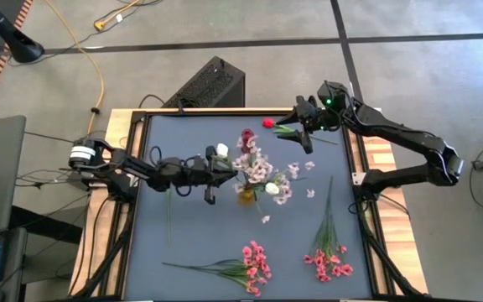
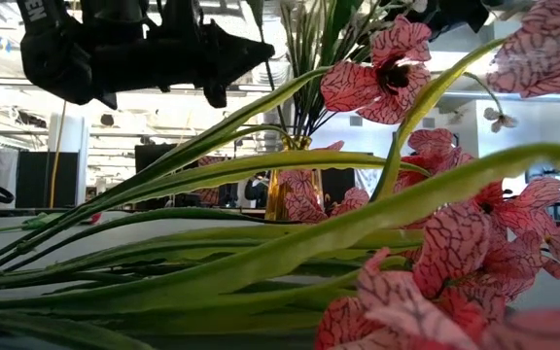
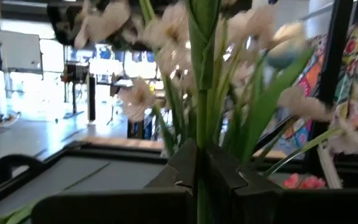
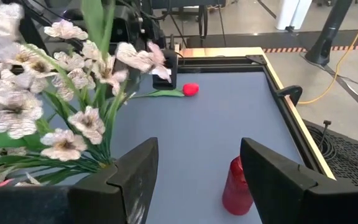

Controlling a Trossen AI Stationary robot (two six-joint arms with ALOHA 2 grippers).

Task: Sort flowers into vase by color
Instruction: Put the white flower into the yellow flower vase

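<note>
High view: an amber vase (image 1: 246,196) stands in the middle of the desk (image 1: 183,243), and it is full of pale pink-white blossoms (image 1: 258,168). A dark red vase (image 1: 247,134) stands just behind it, toward the far edge — I cannot tell if anything is in it.

The left pincer (image 1: 214,168) is right beside the amber vase. It is pinching a thin green stem (image 3: 201,124), with a white bud (image 1: 222,150) close by. The right pincer (image 1: 302,127) is spread wide and holds nothing. It hangs by the far edge, near a red rosebud (image 1: 268,122) lying on the desk.

Two bright pink sprays (image 1: 254,262) lie by the near edge.

These flowers look very light and bendy. The heads would likely squash — so the stem is the best place to grab, low down.
</note>
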